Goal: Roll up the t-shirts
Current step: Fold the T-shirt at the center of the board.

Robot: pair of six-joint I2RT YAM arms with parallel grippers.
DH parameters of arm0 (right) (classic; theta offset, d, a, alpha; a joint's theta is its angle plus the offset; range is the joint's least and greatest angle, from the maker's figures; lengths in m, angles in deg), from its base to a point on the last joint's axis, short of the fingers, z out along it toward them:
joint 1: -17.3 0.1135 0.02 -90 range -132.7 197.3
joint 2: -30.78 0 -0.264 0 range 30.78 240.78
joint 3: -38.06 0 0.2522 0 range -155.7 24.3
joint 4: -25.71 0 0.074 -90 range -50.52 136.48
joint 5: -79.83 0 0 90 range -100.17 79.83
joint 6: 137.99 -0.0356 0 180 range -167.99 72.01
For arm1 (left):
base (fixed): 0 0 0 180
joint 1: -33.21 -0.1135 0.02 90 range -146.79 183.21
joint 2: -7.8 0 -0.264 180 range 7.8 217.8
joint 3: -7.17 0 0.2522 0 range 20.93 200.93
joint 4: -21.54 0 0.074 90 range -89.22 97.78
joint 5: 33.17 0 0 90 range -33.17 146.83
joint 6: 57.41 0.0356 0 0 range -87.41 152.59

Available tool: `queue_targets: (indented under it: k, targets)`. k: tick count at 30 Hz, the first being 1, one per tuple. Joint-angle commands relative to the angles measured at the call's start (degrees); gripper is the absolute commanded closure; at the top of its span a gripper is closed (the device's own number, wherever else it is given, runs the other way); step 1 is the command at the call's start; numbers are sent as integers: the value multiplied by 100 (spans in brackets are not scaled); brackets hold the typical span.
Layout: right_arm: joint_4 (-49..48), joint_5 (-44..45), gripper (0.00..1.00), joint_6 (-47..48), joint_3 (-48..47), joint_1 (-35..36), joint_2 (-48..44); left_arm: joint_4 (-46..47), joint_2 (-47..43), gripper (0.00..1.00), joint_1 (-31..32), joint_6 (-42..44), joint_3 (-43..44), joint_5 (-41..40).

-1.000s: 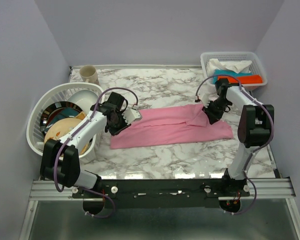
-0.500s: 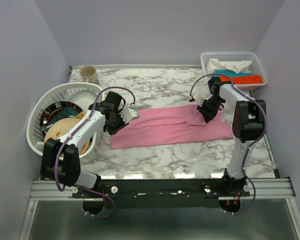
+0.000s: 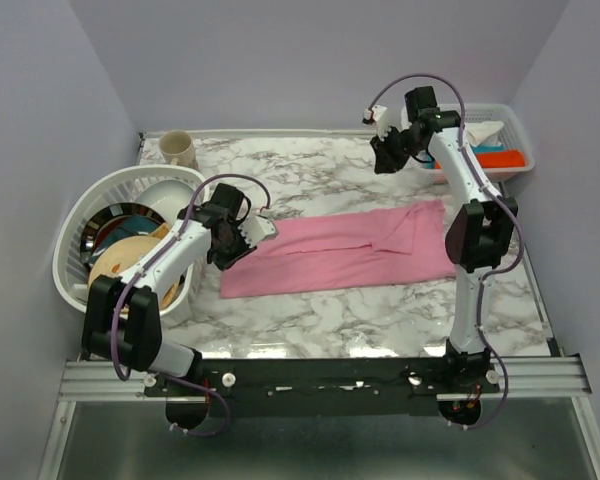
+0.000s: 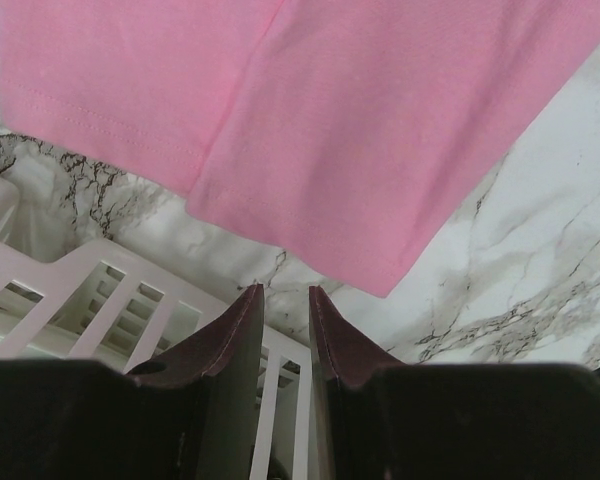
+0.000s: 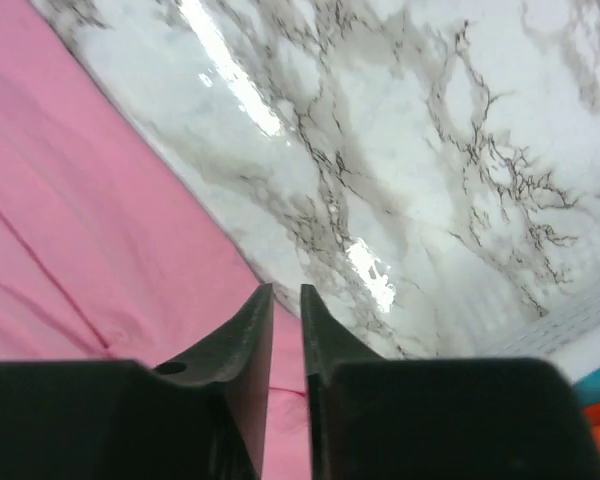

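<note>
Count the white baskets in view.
2: round basket holding dishes at the table's left edge; rectangular basket holding cloths at its far right corner. None apparently hidden.

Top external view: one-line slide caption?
Folded pink t-shirt flat on marble table; left gripper empty beside its left end, right gripper empty, high over the far side.

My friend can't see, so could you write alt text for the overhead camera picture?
A folded light-pink fabric t-shirt lies flat on a white marbled table. The left gripper is by its left end; the right gripper is raised, clear of it.
</note>
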Motion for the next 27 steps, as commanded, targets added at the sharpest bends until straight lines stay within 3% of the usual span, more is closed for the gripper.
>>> queue_targets:
  k: [1, 6, 7, 11, 16, 27]
  targets:
    - [286, -479, 64, -113, 369, 86, -808, -109, 73, 67, -44, 65, 91, -38]
    - [464, 177, 60, 1730, 3293, 86, -2346, -38, 161, 65, -44, 47, 232, -64]
    - [306, 545, 60, 1935, 4456, 86, -2557, -38, 170, 65, -44, 47, 250, -64]
    - [-1001, 1233, 59, 2640, 6512, 86, -3542, -64, 179, 63, -44, 47, 276, -64]
    - [-1514, 1366, 59, 2500, 6990, 86, -3781, -108, 135, 63, -44, 56, 250, -82]
    - [-698, 1041, 60, 2464, 5822, 77, -3175, -109, 117, 63, -44, 65, 162, -126]
